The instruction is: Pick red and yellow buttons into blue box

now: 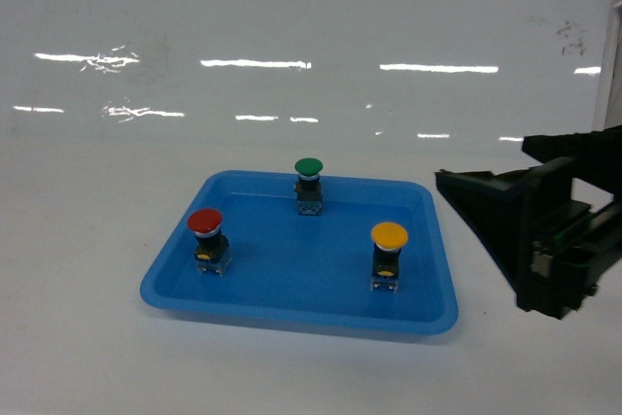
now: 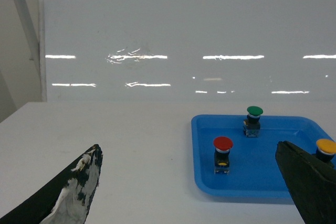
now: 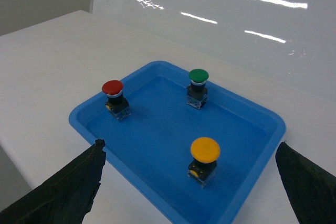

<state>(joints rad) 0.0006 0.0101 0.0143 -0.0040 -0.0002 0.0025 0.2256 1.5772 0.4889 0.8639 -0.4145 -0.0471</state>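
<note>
The red button (image 1: 205,223) and the yellow button (image 1: 389,235) stand upright in a shallow blue tray (image 1: 292,313), red at its left, yellow at its right. The blue box is out of view. My right gripper (image 1: 481,160) hovers open just right of the tray. In the right wrist view its open jaws (image 3: 189,145) frame the yellow button (image 3: 205,149), with the red button (image 3: 113,87) farther left. My left gripper (image 2: 188,148) is open and empty over the table left of the tray. The red button (image 2: 222,144) lies ahead, between its fingers.
A green-capped button (image 1: 308,167) stands at the tray's back middle. The tray rests on a white table, with a glossy white wall behind it. A pale vertical edge (image 2: 39,35) rises at the far left in the left wrist view.
</note>
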